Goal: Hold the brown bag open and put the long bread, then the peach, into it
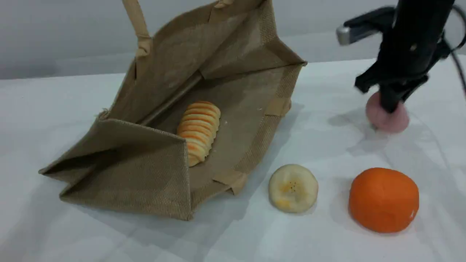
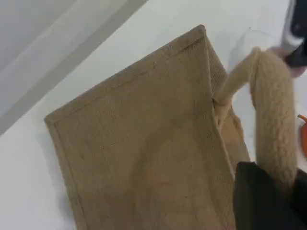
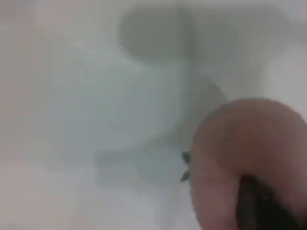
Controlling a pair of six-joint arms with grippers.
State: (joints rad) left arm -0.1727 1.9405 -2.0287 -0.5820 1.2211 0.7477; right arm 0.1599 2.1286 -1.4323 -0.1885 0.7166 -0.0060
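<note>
The ridged, golden-tan long bread [image 1: 199, 131] lay inside the brown bag [image 1: 153, 171], a coarse woven jute tote lying on its side with its mouth gaping. The left gripper [image 2: 261, 201] was clamped on a padded beige handle [image 2: 273, 110], with that side raised. Well apart to the right, the right gripper [image 1: 391, 105] was closed on the matte, dusty-pink peach [image 1: 395, 120] at the white table [image 1: 72, 236]. Nearer the camera sat a pale round banana slice [image 1: 293, 188] and a smooth orange ball [image 1: 383, 199].

It looked like a robot test lab: a bare white surface [image 1: 72, 236] against a plain grey wall [image 1: 54, 29] at the far side, with a black robot arm [image 1: 411, 43] at far right.
</note>
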